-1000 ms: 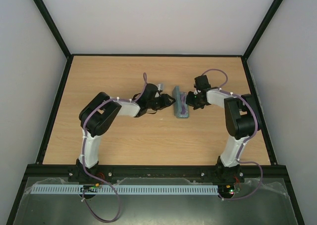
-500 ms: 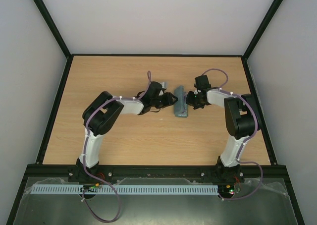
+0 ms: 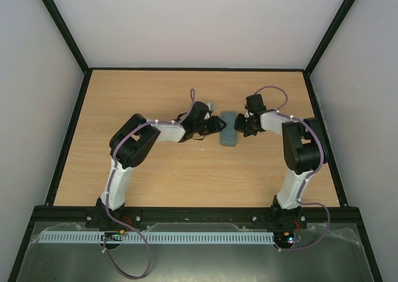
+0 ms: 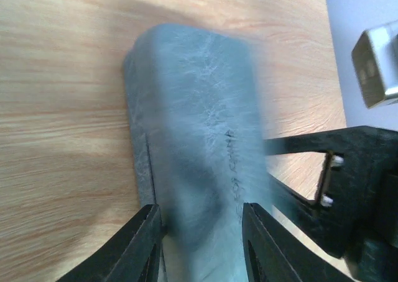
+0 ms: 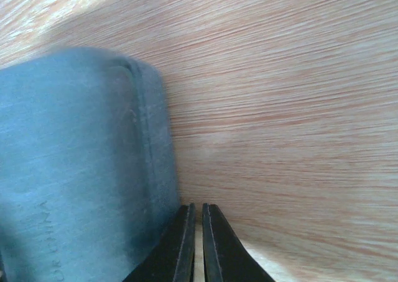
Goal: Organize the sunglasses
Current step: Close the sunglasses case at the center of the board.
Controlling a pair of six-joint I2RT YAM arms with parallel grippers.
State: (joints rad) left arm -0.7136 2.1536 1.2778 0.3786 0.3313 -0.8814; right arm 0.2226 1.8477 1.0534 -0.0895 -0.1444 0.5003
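From overhead I see the case (image 3: 229,128) lying flat on the table (image 3: 155,95), about midway between the two arms, with its long side running away from me. It is grey-blue, and its lid is down.

The left gripper (image 3: 217,124) sits at the case's left edge. On the left wrist camera its fingers (image 4: 144,245) stand apart, with the near end of the case between them. I cannot tell whether they are pressing on it (that view is smeared). I read the hand as open and straddling the case, not clamped on it.

The right gripper (image 3: 239,127) is at the case's right edge. On its own camera the two fingers (image 5: 217,238) are drawn almost together, leaving only a thin slit and nothing between them. The tips sit just beside the long side of the case, low over the wood. I cannot tell whether they touch it.

The sunglasses show in none of my three views. With the case shut, I cannot tell where they are.
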